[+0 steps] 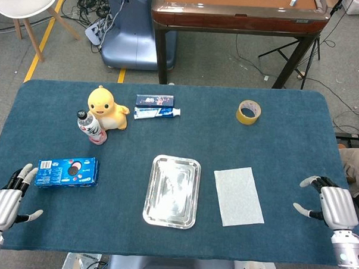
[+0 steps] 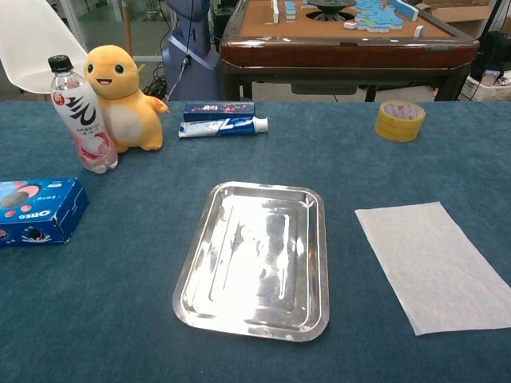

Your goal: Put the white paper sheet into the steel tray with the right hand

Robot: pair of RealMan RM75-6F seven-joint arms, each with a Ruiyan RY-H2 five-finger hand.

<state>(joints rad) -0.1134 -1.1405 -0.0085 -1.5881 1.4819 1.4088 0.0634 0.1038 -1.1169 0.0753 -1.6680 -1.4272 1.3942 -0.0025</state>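
A white paper sheet [image 1: 239, 195] [image 2: 433, 262] lies flat on the blue table, just right of the steel tray [image 1: 172, 191] [image 2: 256, 257], which holds nothing. My right hand [image 1: 329, 202] hovers at the table's right edge, well right of the sheet, fingers apart and holding nothing. At the near left corner my left hand [image 1: 8, 198] is also open and holds nothing. Neither hand shows in the chest view.
An Oreo box [image 1: 67, 171] [image 2: 33, 210] lies left of the tray. A yellow duck toy [image 1: 105, 107] [image 2: 121, 97], a bottle [image 1: 91, 127] [image 2: 81, 112], a toothpaste tube and box [image 1: 156, 106] [image 2: 221, 120] and a tape roll [image 1: 248, 112] [image 2: 399, 120] stand at the back.
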